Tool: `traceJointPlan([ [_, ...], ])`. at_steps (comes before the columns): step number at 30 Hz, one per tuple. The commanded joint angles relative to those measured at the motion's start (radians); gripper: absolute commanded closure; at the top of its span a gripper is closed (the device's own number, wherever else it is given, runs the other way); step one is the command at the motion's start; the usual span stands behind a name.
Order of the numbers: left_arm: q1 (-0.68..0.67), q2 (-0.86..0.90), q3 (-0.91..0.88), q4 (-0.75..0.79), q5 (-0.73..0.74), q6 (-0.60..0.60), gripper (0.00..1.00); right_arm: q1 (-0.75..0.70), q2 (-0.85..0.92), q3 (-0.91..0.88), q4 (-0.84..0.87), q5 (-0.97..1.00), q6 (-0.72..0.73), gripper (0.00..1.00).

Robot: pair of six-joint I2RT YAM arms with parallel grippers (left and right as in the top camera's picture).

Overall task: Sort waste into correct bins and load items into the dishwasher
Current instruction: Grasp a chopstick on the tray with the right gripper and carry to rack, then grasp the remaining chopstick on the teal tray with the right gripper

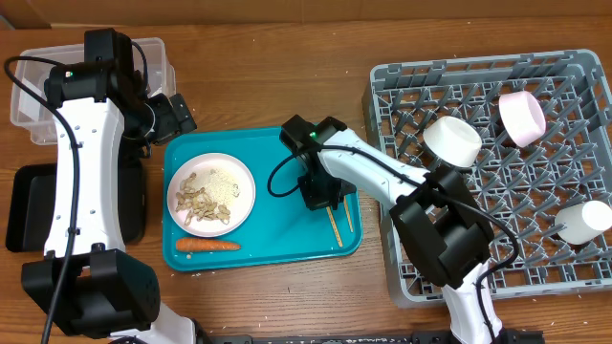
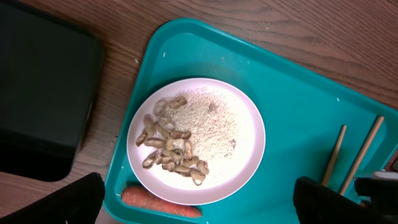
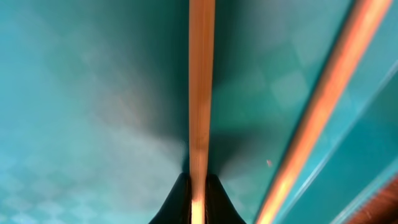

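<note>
Left gripper (image 1: 174, 115) open, fingers wide apart, over far-left corner of the teal plastic serving tray (image 1: 277, 229). Round white plate (image 2: 252, 146) of beige scraps and rice (image 2: 171, 152) lies at tray left. Right gripper (image 1: 321, 194) clamped on one thin wooden chopstick (image 3: 200, 93) at tray right, second chopstick (image 3: 323, 112) just beside.

- The plate (image 1: 246, 198) is sitting on the left half of the serving tray (image 1: 277, 244), with the carrot (image 1: 207, 245) lying before it.
- The chopsticks (image 1: 335, 227) are lying on the tray's right side.
- The rack (image 1: 478, 65) is standing to the right of the tray, and the tub (image 1: 33, 115) and shallow tray (image 1: 24, 210) to its left.
</note>
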Motion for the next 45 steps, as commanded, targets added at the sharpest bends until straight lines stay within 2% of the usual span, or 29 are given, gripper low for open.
traceJointPlan([
  [1,-0.007,-0.013,-0.006,-0.003,0.003,0.020,0.02,-0.011,-0.116,0.078,-0.019,0.004,0.000,0.96],
  [6,-0.007,-0.013,-0.006,-0.003,0.003,0.020,0.02,-0.060,-0.300,0.097,-0.039,0.092,-0.009,0.96],
  [9,-0.007,-0.013,-0.006,-0.003,0.003,0.020,0.02,-0.122,-0.373,0.097,-0.095,0.102,-0.064,0.96],
  [15,-0.007,-0.013,-0.006,-0.002,0.003,0.020,0.01,-0.258,-0.388,0.060,-0.225,0.143,-0.122,0.96],
  [20,-0.007,-0.013,-0.006,-0.003,0.003,0.020,0.02,-0.327,-0.388,-0.056,-0.214,0.114,-0.162,0.96],
  [25,-0.007,-0.013,-0.006,-0.003,0.004,0.020,0.02,-0.326,-0.388,-0.168,-0.141,0.047,-0.165,0.96],
  [26,-0.007,-0.013,-0.006,-0.003,0.004,0.019,0.02,-0.322,-0.388,-0.183,-0.127,0.044,-0.165,0.94],
  [28,-0.007,-0.013,-0.006,-0.003,0.003,0.020,0.02,-0.320,-0.388,-0.197,-0.116,0.045,-0.165,0.80],
  [30,-0.007,-0.013,-0.006,-0.003,0.003,0.020,0.02,-0.320,-0.389,-0.193,-0.114,0.046,-0.165,0.76],
  [32,-0.007,-0.013,-0.006,-0.003,0.004,0.020,0.01,-0.324,-0.396,-0.171,-0.124,0.048,-0.164,0.67],
  [38,-0.007,-0.013,-0.006,-0.003,0.004,0.020,0.01,-0.326,-0.444,0.029,-0.177,0.107,-0.172,0.56],
  [42,-0.007,-0.013,-0.006,-0.003,0.005,0.019,0.01,-0.303,-0.453,0.181,-0.123,-0.008,-0.219,0.45],
  [45,-0.007,-0.013,-0.006,-0.004,0.005,0.019,0.01,-0.281,-0.446,0.180,-0.060,-0.080,-0.218,0.44],
])
